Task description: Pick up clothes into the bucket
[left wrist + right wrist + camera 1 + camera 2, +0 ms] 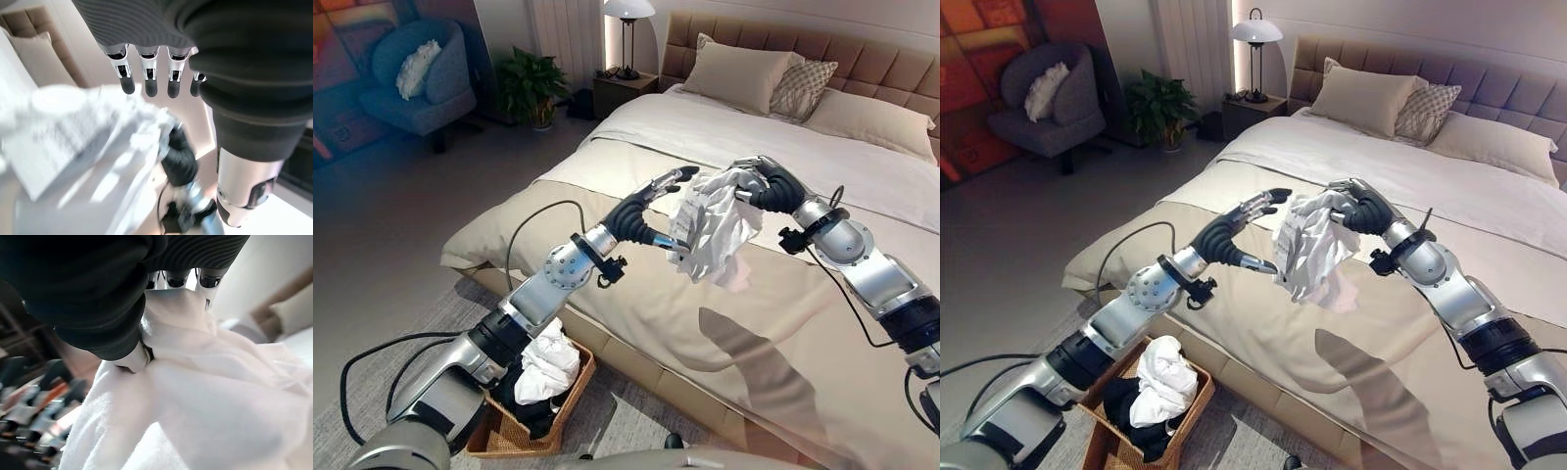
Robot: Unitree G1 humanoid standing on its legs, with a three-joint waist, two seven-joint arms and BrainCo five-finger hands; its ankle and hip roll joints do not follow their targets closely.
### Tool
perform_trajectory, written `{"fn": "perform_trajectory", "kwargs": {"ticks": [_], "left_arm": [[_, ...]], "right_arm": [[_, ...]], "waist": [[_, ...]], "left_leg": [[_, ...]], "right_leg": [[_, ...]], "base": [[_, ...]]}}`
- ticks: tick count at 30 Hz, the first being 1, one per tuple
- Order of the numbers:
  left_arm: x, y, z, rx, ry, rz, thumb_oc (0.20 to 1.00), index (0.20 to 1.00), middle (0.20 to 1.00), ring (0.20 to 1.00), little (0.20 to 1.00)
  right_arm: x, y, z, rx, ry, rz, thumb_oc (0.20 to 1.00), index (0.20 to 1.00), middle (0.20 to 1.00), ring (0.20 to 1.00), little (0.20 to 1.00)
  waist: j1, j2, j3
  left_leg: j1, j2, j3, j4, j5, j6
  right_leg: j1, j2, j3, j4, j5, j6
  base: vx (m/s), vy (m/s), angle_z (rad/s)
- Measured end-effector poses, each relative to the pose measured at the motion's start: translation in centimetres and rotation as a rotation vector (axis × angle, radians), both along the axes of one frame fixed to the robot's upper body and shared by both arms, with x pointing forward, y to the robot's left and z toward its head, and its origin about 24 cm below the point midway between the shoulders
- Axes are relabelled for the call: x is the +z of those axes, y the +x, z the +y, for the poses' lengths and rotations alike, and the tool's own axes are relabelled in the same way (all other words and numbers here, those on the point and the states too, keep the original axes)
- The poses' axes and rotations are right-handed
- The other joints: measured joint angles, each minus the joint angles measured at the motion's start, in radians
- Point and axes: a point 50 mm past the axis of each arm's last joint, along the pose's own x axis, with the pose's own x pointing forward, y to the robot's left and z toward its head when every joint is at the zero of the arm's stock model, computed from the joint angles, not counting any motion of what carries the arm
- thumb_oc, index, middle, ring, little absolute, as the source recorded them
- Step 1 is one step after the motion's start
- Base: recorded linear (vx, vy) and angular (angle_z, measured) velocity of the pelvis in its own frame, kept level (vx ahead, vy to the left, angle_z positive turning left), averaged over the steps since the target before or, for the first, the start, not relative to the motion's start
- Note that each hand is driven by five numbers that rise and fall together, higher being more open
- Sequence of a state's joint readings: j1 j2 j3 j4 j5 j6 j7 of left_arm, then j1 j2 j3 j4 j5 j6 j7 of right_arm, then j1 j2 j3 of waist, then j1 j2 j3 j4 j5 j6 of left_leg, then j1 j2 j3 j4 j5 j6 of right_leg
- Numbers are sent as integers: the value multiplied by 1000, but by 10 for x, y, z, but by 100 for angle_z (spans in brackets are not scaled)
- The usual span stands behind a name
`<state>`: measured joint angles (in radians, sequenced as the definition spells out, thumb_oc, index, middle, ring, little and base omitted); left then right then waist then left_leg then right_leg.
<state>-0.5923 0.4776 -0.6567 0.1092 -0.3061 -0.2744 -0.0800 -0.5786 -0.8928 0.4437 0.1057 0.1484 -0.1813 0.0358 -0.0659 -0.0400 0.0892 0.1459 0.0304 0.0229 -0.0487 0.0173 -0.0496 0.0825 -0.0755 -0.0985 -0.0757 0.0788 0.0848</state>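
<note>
Both arms reach out in front of the robot, held up high, and the two hands come close together. The right hand (766, 186) has its fingers and thumb half curled, pinching the top of a white cloth (713, 233) that hangs down from it. The left hand (656, 211) is spread wide just beside the cloth, fingers straight on top and thumb sticking out below.
</note>
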Motion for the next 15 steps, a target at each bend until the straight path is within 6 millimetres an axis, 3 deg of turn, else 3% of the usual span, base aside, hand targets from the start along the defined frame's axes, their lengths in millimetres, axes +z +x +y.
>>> {"fn": "perform_trajectory", "kwargs": {"ticks": [1, 12, 15], "left_arm": [[-2, 1, -4, 1, -11, 12, 1000, 1000, 1000, 1000, 1000], [-5, 9, -4, 131, -4, -92, 1000, 1000, 1000, 1000, 1000], [-7, 18, -1, 215, -57, -74, 1000, 1000, 1000, 1000, 1000]], "right_arm": [[5, -1, 8, 29, 12, -21, 200, 200, 200, 200, 200], [6, -2, 18, 44, 55, -17, 200, 200, 200, 200, 200], [1, -11, 34, 115, 95, -8, 200, 200, 200, 200, 200]], "waist": [[-2, 4, -7], [-2, 22, -24], [-1, 25, -26]], "left_leg": [[1, 0, 3, 0, -1, 1], [1, 1, 2, -7, 2, -2], [1, 3, 2, -9, 2, -2]], "right_leg": [[0, 0, 1, 0, -1, -2], [0, 2, 3, -1, 3, 1], [0, 4, 0, -2, 3, 1]], "base": [[-1, 4, -5], [0, 0, 0], [0, 0, 0]]}}
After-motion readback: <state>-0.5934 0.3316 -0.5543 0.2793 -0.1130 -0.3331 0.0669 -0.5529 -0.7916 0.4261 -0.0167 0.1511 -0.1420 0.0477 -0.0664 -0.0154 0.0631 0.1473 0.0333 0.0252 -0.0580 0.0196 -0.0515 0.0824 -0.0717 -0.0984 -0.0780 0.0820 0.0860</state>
